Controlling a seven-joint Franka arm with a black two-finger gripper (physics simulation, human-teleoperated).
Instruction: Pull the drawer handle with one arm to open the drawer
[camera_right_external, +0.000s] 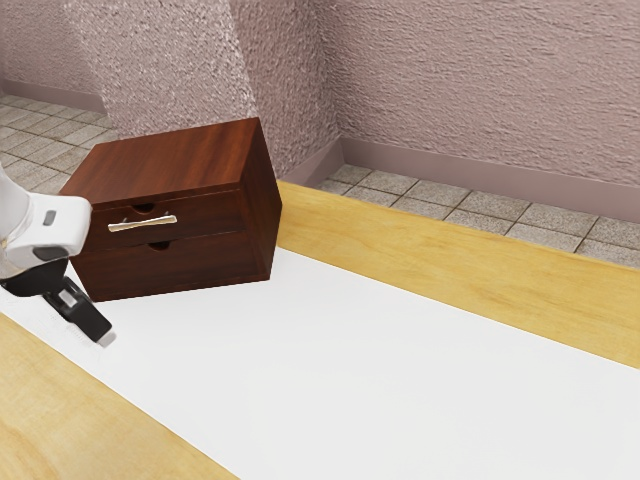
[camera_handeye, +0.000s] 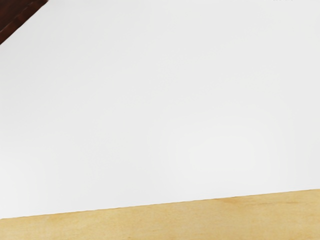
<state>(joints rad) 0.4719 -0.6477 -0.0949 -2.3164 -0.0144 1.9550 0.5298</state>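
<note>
A dark wooden box stands on the white middle of the table. Its back lies toward the light wooden band that runs along the table's far edge. The box's front faces the exterior view's lower left. In the upper half of that front sits the drawer, and its face looks level with the rest of the front. The drawer handle is a slim pale metal bar lying across the drawer face, below a small curved cutout. A second such cutout shows lower down on the front.

The arm comes in from the exterior view's left, its white last link just beside the box's front. The black claw points down and toward the table's near edge, low over the white surface. It is below the handle and apart from it, touching nothing that can be made out. Whether the claw is spread or pressed together cannot be told from here.

From the wrist, the white table lies under the hand, with the near wooden band along one side and a dark corner of the box at the opposite one.
</note>
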